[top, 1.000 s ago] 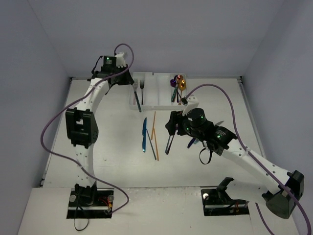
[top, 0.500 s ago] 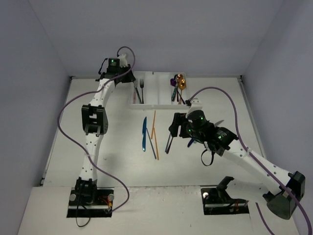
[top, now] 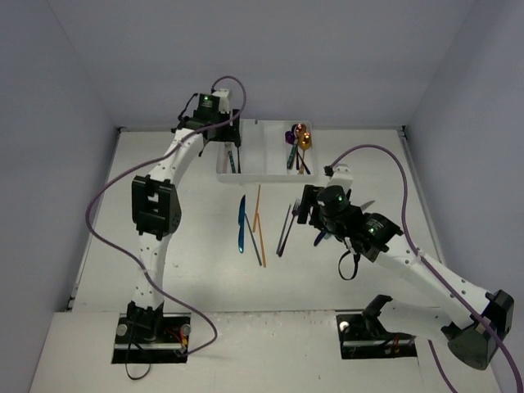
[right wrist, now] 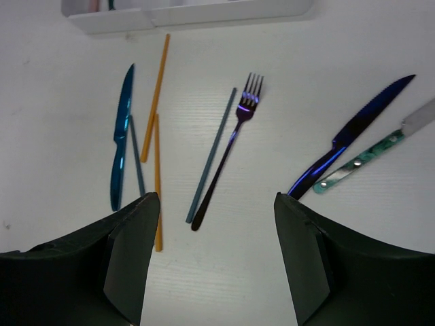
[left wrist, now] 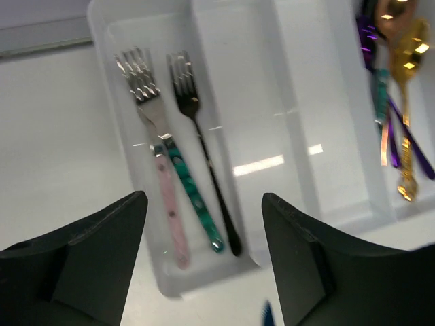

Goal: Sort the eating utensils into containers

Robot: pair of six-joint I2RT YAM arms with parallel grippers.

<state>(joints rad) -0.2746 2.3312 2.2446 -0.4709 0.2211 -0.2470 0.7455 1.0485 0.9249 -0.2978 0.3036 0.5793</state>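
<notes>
Left arm reaches far; left gripper (left wrist: 202, 268), fingers apart and empty, hangs over the white tray's (top: 255, 174) left compartment holding forks (left wrist: 192, 129). Right gripper (right wrist: 217, 265), likewise spread and empty, hovers above purple fork (right wrist: 232, 144) mid-table (top: 176, 237). Pale walls (top: 327, 57).

Right end effector (right wrist: 216, 261) hangs over the worktop (right wrist: 272, 272), fingers (right wrist: 102, 272) wide apart w/ nothing btw them. Far edge: a bit of the white tray (right wrist: 190, 13). On the left lies a blue knife (right wrist: 121, 136), w/ a short grey chopstick (right wrist: 137, 156) & two orange chopsticks (right wrist: 155, 98) (right wrist: 157, 183) just beside it. In the middle, a blue-grey chopstick (right wrist: 211, 156) lies right next to a purple fork (right wrist: 228, 153), prongs pointing far. On the right, a dark blue knife (right wrist: 353, 136) & a teal-handled utensil (right wrist: 360, 161) lie side by side, slanted.
</notes>
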